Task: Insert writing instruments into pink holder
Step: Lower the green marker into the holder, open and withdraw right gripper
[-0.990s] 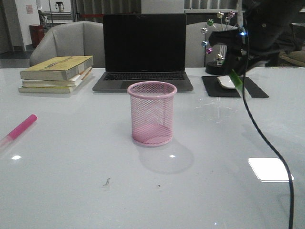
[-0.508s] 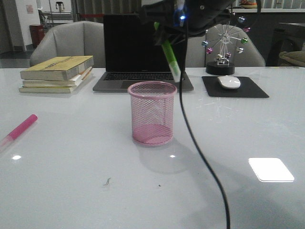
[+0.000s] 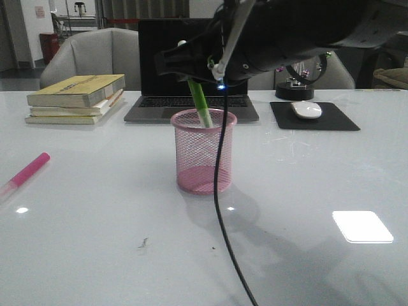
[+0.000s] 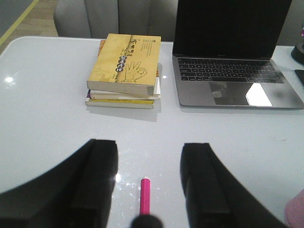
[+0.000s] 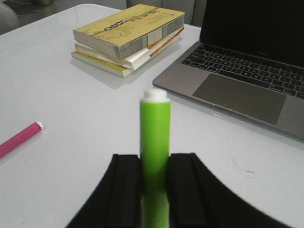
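Your right end effector is clamped on the green marker, tilted with its lower tip just inside the pink holder. Release too early and it could catch the rim and tip the cup. Your left end effector gapes empty above the pink marker on the worktop.
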Available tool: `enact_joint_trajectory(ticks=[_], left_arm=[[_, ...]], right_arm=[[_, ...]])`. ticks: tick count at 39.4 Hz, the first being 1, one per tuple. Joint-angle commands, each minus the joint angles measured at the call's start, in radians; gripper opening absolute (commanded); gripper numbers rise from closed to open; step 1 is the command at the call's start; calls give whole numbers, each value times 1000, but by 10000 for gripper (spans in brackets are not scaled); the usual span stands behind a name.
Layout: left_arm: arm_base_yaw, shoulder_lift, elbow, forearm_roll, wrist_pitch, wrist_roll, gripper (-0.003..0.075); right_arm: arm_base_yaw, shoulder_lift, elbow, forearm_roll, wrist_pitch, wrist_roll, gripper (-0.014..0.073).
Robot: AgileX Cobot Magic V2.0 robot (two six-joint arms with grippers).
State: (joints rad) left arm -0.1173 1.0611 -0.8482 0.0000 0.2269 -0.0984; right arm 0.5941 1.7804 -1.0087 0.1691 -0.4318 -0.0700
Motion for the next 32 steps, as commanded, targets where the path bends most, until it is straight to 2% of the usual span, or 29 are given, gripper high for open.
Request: enact_joint_trajectory(ticks=[1, 6, 9, 14, 16, 25, 32], left_arm=[[-3, -15, -40, -7, -82, -2, 374], [-3, -15, -40, -7, -82, -2, 374], [-3, -15, -40, -7, -82, -2, 374], [-3, -15, -40, -7, -81, -2, 374], [-3, -15, -40, -7, -81, -2, 374], [-3, -15, -40, -7, -75, -2, 374], [-3, -15, -40, 0, -51, -2, 374]], right_arm=[[-1, -45, -13, -14, -106, -9, 57], [-1, -46, -13, -14, -106, -9, 85], [-1, -46, -13, -14, -105, -9, 206], [-1, -48, -13, -14, -112, -9, 465], [-1, -51, -13, -14, -108, -9, 516], [-8, -132, -13, -5, -65, -9, 518], [-92, -273, -13, 2, 179, -9, 518]])
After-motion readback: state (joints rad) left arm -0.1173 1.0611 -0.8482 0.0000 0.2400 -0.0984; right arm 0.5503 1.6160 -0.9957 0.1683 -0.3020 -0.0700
